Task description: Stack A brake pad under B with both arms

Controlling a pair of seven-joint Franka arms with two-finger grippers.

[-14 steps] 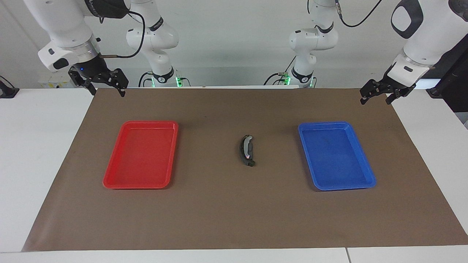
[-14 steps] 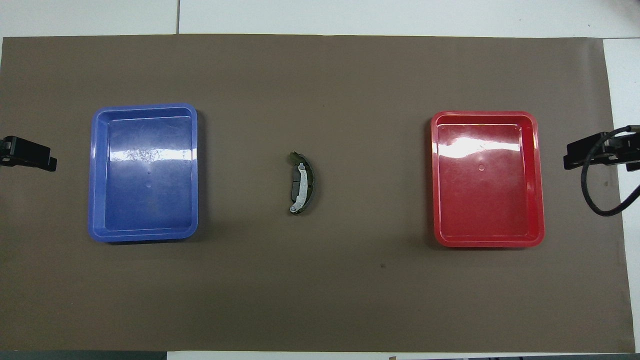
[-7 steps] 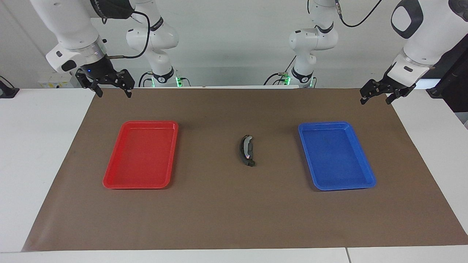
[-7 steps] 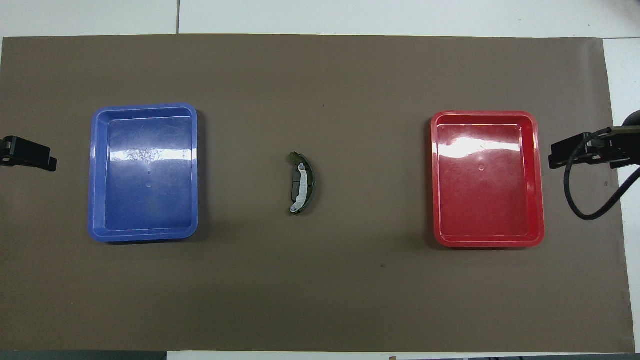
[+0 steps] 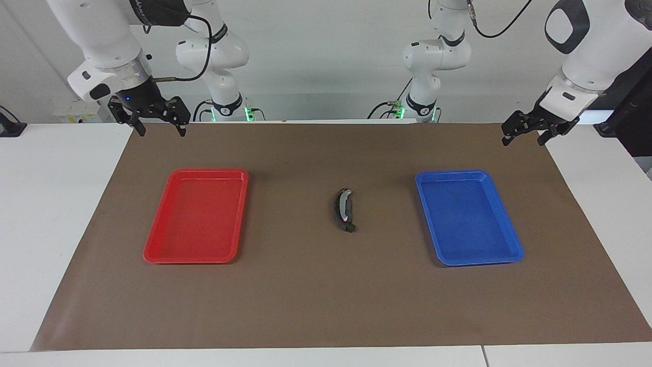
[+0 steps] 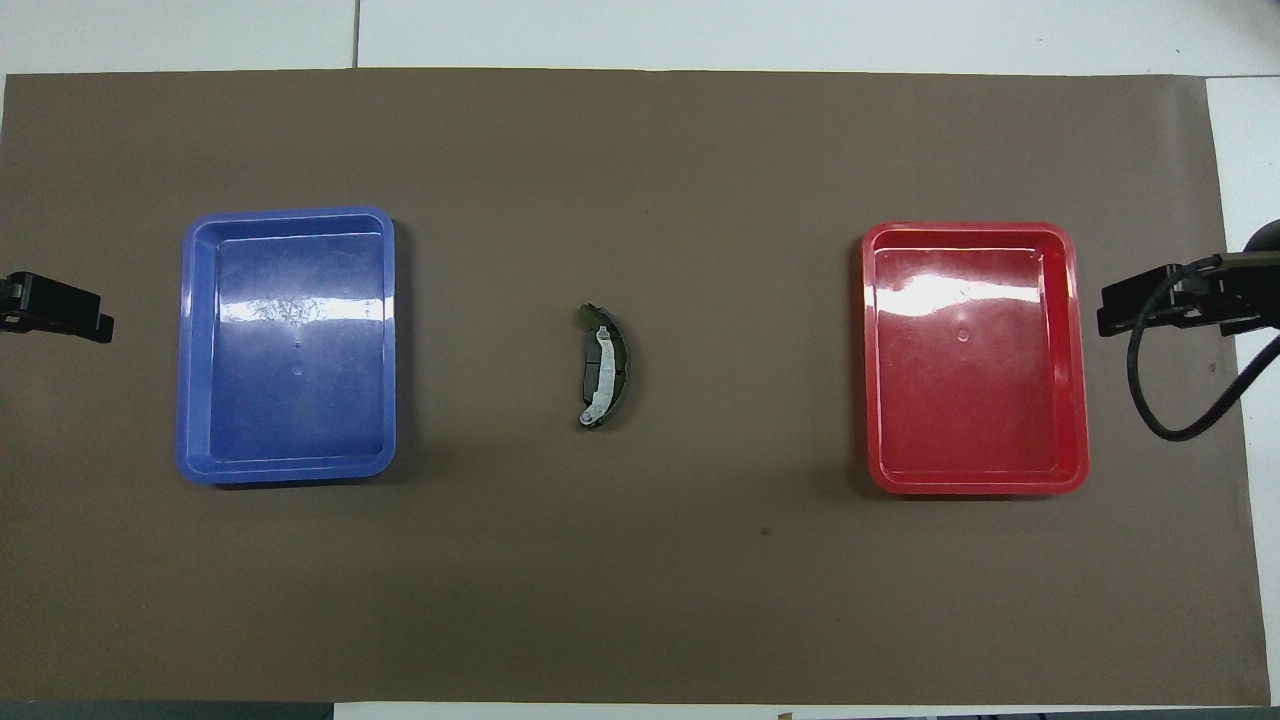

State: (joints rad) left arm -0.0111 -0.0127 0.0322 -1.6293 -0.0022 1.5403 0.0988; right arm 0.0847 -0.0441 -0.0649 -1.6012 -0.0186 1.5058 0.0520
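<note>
B, the black crescent brake shoe with a silvery strip (image 5: 344,206), lies at the middle of the brown mat; it also shows in the overhead view (image 6: 606,366). A small dark flat piece, the A brake pad (image 6: 586,374), shows at its inner curve, seemingly under it and mostly hidden. My right gripper (image 5: 160,131) hangs open and empty in the air over the mat's edge at the right arm's end, beside the red tray; it also shows in the overhead view (image 6: 1118,308). My left gripper (image 5: 522,140) waits open and empty over the mat's edge at the left arm's end, also in the overhead view (image 6: 95,322).
An empty red tray (image 5: 158,253) (image 6: 1078,360) lies toward the right arm's end and an empty blue tray (image 5: 509,227) (image 6: 186,350) toward the left arm's end. The brown mat (image 5: 316,300) covers the white table. A black cable (image 6: 1150,400) hangs by the right gripper.
My right gripper has moved a little inward over the mat toward the red tray. The left arm, the brake parts and both trays have not moved.
</note>
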